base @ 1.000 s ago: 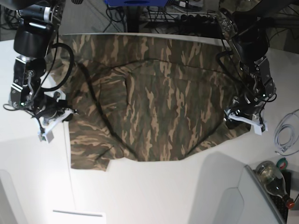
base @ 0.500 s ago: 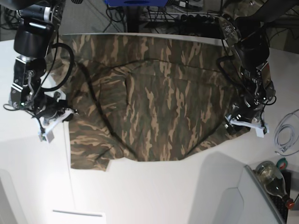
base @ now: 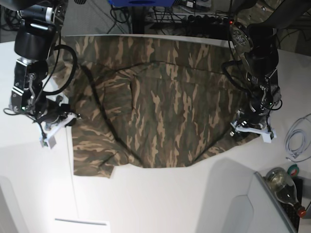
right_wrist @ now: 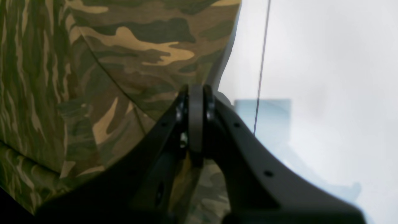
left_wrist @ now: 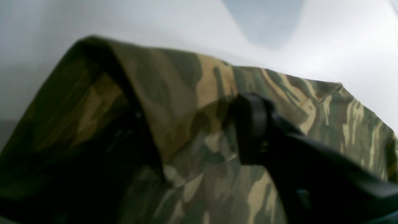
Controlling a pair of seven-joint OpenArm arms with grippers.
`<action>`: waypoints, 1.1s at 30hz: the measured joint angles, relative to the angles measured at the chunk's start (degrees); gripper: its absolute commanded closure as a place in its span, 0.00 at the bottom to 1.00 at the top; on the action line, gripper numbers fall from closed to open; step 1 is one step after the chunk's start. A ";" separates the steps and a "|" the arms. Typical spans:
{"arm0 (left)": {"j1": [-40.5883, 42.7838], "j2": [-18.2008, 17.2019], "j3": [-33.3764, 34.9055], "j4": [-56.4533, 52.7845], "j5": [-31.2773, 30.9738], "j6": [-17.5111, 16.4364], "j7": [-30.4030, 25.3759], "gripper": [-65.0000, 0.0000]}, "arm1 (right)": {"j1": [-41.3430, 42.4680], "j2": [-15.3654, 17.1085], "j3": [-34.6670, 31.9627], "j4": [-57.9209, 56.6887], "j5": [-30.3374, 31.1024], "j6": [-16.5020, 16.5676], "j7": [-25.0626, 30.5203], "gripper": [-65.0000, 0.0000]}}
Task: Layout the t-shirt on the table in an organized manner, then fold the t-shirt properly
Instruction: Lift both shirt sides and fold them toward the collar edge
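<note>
The right gripper [base: 58, 124], fingers pressed together, pinned the t-shirt [base: 160, 107] flat on the counter [base: 29, 160]; the left gripper [base: 250, 130] met the opposite edge, its fingers about half open.

The white tabletop [base: 160, 194] carries everything in view, smooth and glossy, with a thin dark seam line [right_wrist: 262, 62] running across it near the shirt's side and a curved edge along the near side. Spread on it lies the camouflage t-shirt [base: 160, 107], olive, brown and tan, mostly flat, with creases through its middle and one corner of cloth turned up off the surface in the left wrist view. A coil of white cable [base: 297, 138] rests on the tabletop well to the shirt's side. Beyond the curved edge a glass bottle [base: 284, 187] lies tilted.
</note>
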 measured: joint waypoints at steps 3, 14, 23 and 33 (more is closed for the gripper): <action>-0.22 0.02 0.00 -0.09 0.35 0.24 0.76 0.79 | 0.00 0.00 0.00 0.00 0.02 0.00 0.00 1.00; 0.33 0.55 0.02 2.89 0.76 0.35 2.01 1.00 | 0.00 0.04 -0.28 0.00 -0.02 0.00 -0.04 1.00; -0.09 0.33 -0.04 15.17 0.66 0.22 23.19 1.00 | 0.94 0.04 -0.37 0.00 -0.13 0.00 -0.07 1.00; -0.02 -3.63 -0.09 27.04 0.46 -0.22 41.42 1.00 | 1.66 1.05 -0.52 2.49 -0.39 0.09 3.41 1.00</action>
